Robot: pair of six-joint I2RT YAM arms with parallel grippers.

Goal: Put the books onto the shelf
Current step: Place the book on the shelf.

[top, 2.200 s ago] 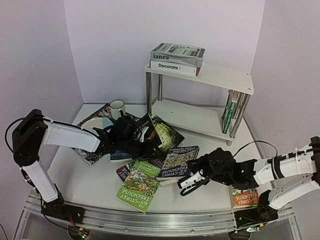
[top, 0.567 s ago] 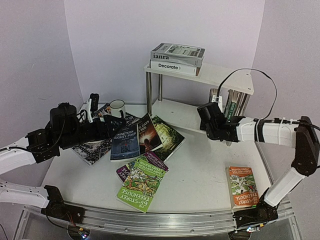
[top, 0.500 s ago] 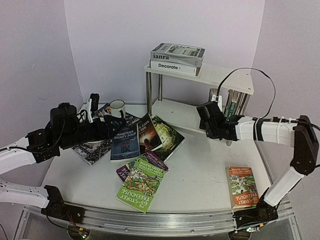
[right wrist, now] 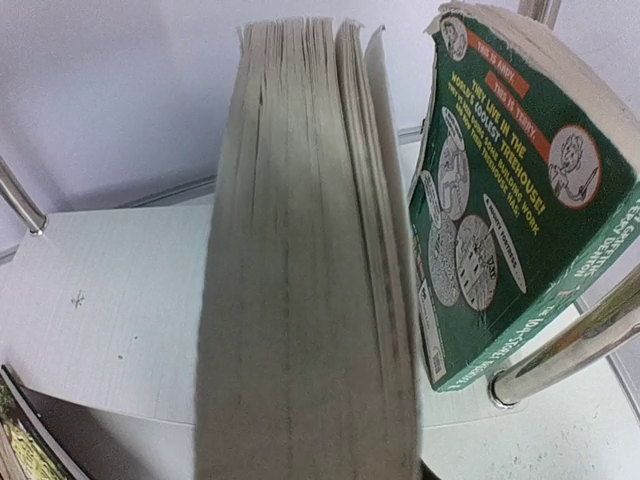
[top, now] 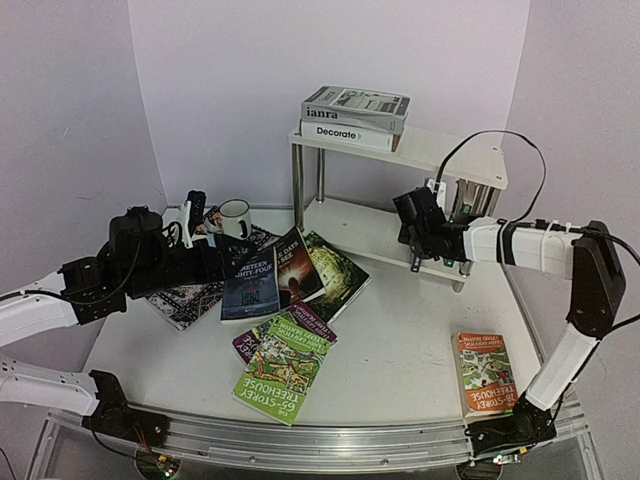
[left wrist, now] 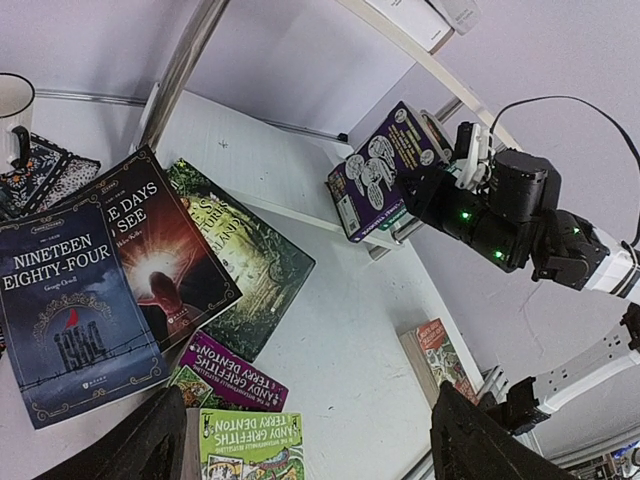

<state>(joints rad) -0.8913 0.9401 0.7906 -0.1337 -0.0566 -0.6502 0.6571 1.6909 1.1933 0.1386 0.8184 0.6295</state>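
The shelf (top: 385, 232) stands at the back right, with two books (top: 355, 108) stacked on its top board. My right gripper (top: 428, 232) reaches over the lower board. A purple Treehouse book (left wrist: 385, 170) stands upright there between its jaws, beside a leaning green book (right wrist: 510, 200). That purple book's page edge (right wrist: 305, 260) fills the right wrist view and hides the fingers. My left gripper (left wrist: 315, 442) hangs open and empty above the loose books (top: 280, 300) on the table. An orange book (top: 487, 372) lies at the front right.
A white mug (top: 235, 215) and a black-white patterned placemat (top: 185, 300) sit at the back left under my left arm. Chrome legs (right wrist: 555, 350) frame the shelf's lower tier. The right arm's cable (top: 500, 140) loops over the top board.
My right arm has come up from the table to the shelf's lower tier with the purple book, then eased slightly left. The left arm has drawn back from the book pile.
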